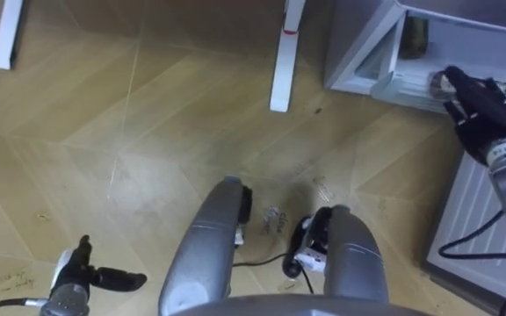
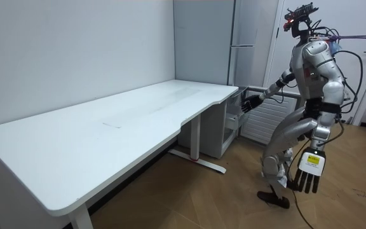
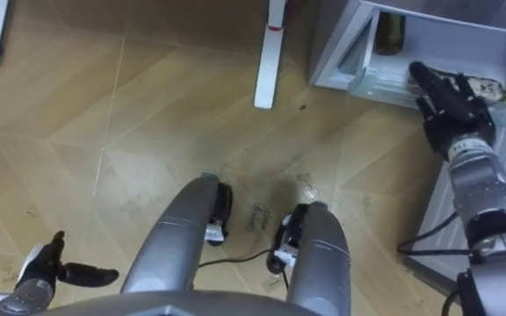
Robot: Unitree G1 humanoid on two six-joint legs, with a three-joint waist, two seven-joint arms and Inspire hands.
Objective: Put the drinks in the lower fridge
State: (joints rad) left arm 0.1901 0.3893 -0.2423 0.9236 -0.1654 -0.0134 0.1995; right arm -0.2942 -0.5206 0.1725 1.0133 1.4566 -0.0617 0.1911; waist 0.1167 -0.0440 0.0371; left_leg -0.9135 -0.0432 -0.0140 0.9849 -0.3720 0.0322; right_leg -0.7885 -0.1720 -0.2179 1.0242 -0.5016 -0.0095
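Observation:
The lower fridge (image 1: 358,61) stands open at the top right of my eye views, beside the white desk. A bottle with a pale label (image 3: 487,88) lies on its front shelf, and a dark bottle (image 3: 390,33) stands further inside. My right hand (image 3: 451,104) reaches into the opening and rests over the lying bottle, its fingers nearly straight and pointing inward. In the room view that right hand (image 2: 250,103) shows spread fingers at the fridge's mouth. My left hand (image 1: 104,279) hangs open and holds nothing at my side, low at the left.
A white ribbed panel, seemingly a radiator, stands at my right. Two white desk legs (image 1: 284,61) (image 1: 7,35) rise from the wooden floor ahead. The large white desk (image 2: 107,127) fills the room view's left; a tall grey cabinet (image 2: 202,38) stands behind.

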